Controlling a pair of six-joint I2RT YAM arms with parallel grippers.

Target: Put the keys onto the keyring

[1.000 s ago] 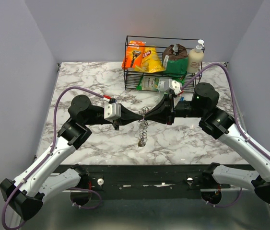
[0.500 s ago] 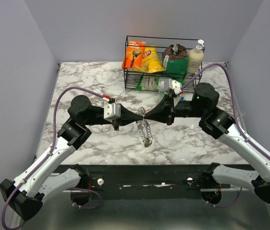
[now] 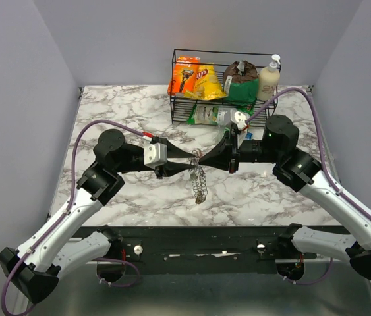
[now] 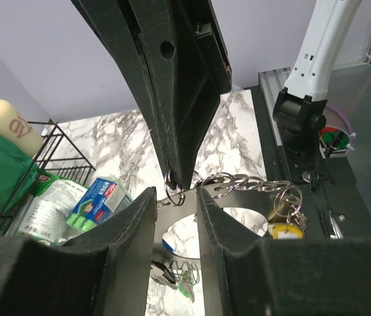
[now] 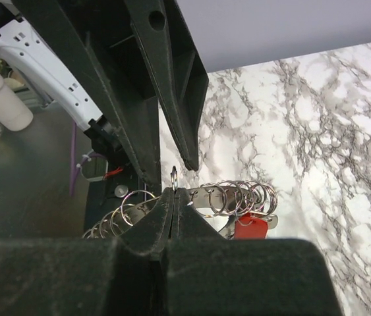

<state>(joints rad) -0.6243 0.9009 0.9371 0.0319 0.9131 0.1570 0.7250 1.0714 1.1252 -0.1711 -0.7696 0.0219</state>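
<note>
The keyring (image 3: pixel 198 179), a thin silver ring with a chain of links, hangs between my two grippers above the marble table. My right gripper (image 3: pixel 203 160) is shut on its small top ring (image 5: pixel 174 176). The links (image 5: pixel 238 194) and a red tag (image 5: pixel 251 227) hang beside the fingers. My left gripper (image 3: pixel 194 162) is open, its fingers (image 4: pixel 132 230) spread on either side of the ring (image 4: pixel 174 194) without gripping it. A key with a yellow head (image 4: pixel 284 230) hangs at the chain's end. Keys, one with a green head (image 4: pixel 186 280), hang from the chain too.
A black wire basket (image 3: pixel 185 99) stands at the back of the table with snack bags, a razor pack, a plastic bottle and a lotion bottle (image 3: pixel 269 78). It is just behind the right arm. The table's front edge (image 3: pixel 192 227) lies near the hanging chain.
My left gripper has opened: its jaws were shut at the ring and are now spread. The chain has swung slightly. The right gripper keeps its hold.
</note>
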